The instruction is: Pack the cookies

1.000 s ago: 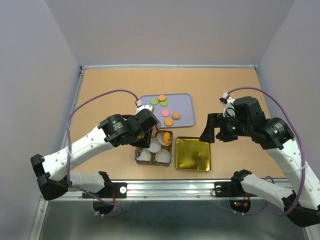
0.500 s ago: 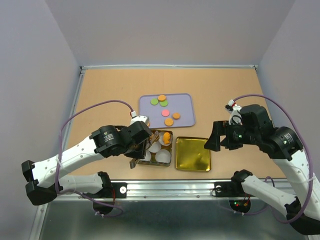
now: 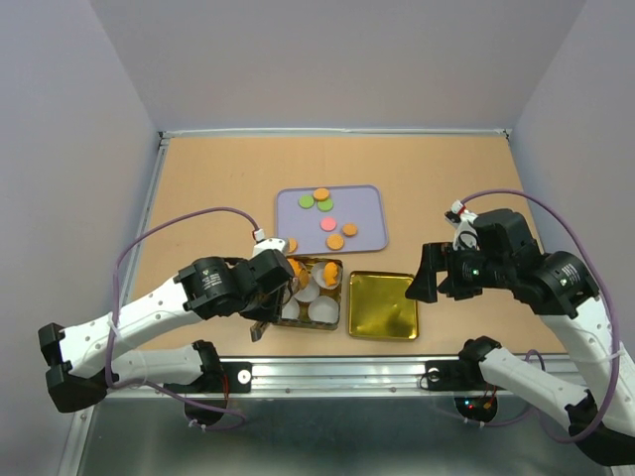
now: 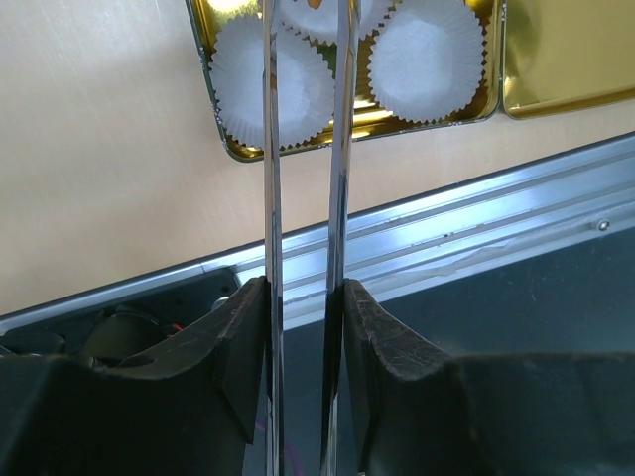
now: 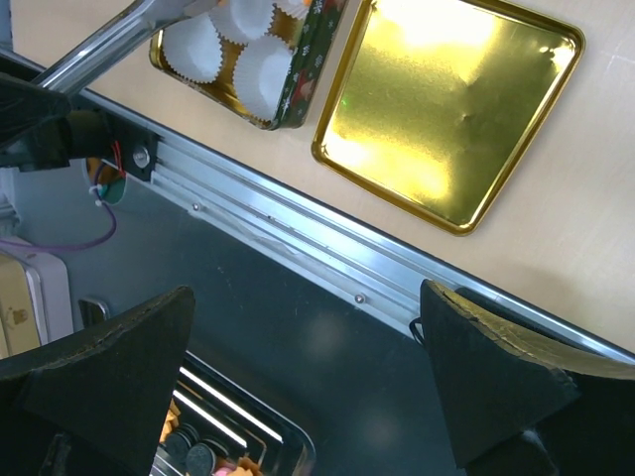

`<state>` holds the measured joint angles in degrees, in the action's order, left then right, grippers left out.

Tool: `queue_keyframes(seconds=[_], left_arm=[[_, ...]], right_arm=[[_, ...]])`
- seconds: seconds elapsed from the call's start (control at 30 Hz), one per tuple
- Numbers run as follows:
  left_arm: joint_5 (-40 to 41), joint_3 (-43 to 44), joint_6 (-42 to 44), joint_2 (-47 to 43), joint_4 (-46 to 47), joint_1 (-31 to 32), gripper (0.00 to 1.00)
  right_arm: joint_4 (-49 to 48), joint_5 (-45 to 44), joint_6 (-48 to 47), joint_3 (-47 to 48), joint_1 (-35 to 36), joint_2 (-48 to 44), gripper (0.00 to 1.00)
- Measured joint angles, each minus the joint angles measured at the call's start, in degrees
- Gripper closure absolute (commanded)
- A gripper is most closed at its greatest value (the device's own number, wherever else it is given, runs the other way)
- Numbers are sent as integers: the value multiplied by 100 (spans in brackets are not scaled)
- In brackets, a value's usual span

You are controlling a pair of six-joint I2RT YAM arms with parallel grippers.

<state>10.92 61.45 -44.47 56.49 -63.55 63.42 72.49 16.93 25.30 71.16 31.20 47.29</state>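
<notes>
Several cookies, orange, green and pink, lie on a purple tray. An open tin holds white paper cups; its far right cup holds an orange cookie. My left gripper is shut on metal tongs, whose blades reach over the tin's near-left cups. The tong tips are out of the left wrist view, so I cannot tell if they hold anything. My right gripper is open and empty, above the table, right of the gold lid.
The gold lid lies flat beside the tin, right of it. A metal rail runs along the table's near edge. A bin of dark round things sits below the table edge. Grey walls close in the table on three sides.
My left arm has drawn back toward the near left, bringing the tongs from the tin's far side over its near cups. My right gripper has moved nearer and slightly right.
</notes>
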Motion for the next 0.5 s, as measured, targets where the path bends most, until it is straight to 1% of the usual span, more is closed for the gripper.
queue_keyframes(seconds=[0.37,0.5], left_arm=[[-42,-22,92,79,151,0,100],[-39,177,160,81,144,24,100]], right_arm=[[0,-66,7,-2,0,39,0],[0,-96,11,-2,0,39,0]])
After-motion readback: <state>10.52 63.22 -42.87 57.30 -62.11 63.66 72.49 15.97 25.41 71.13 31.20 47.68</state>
